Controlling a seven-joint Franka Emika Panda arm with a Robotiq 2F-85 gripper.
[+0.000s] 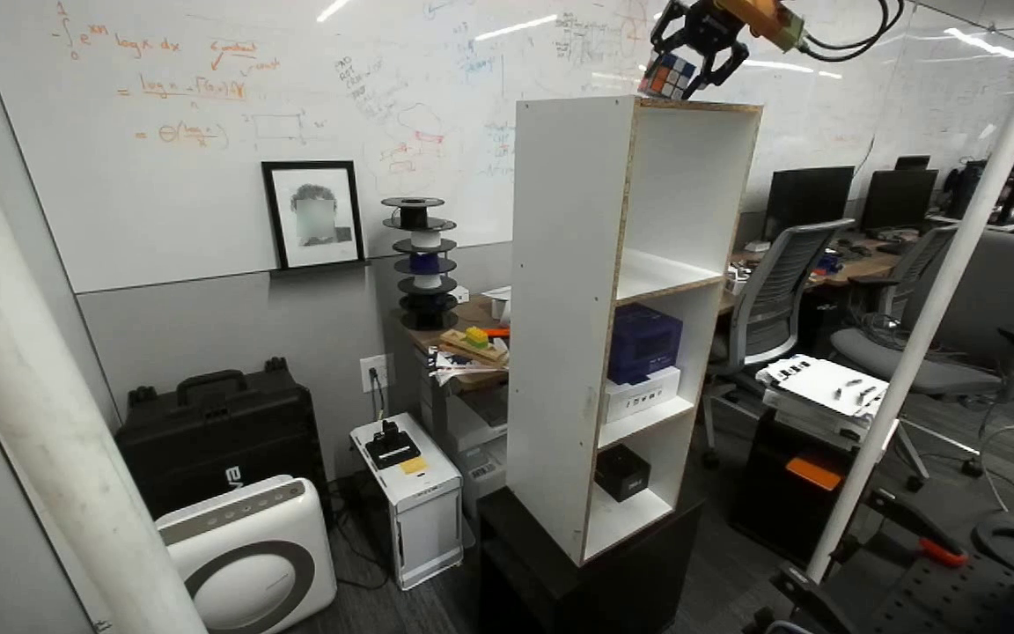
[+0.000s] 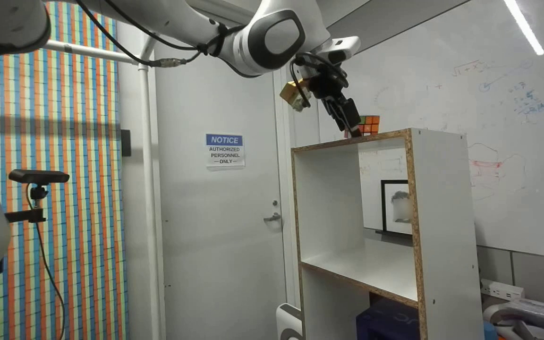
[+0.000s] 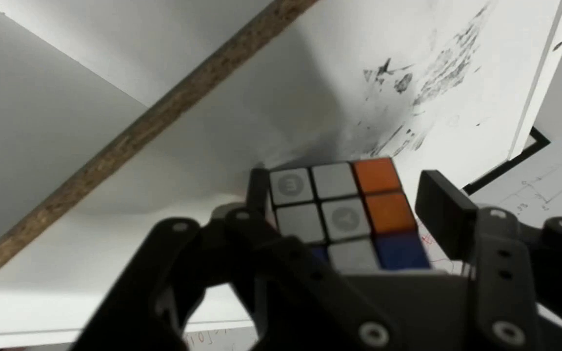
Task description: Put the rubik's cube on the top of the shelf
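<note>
The Rubik's cube appears to rest atop the shelf, at one o'clock in an exterior view. Release seems in hand: jaws spread (wrist view, gap at its three o'clock). Next calls for withdrawing without nudging it.

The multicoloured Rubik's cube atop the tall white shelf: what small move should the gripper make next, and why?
Probably ease the open black two-fingered gripper up and away: the multicoloured Rubik's cube appears to rest atop the tall white shelf in an exterior view, and the wrist view shows a gap between cube and one finger.
</note>
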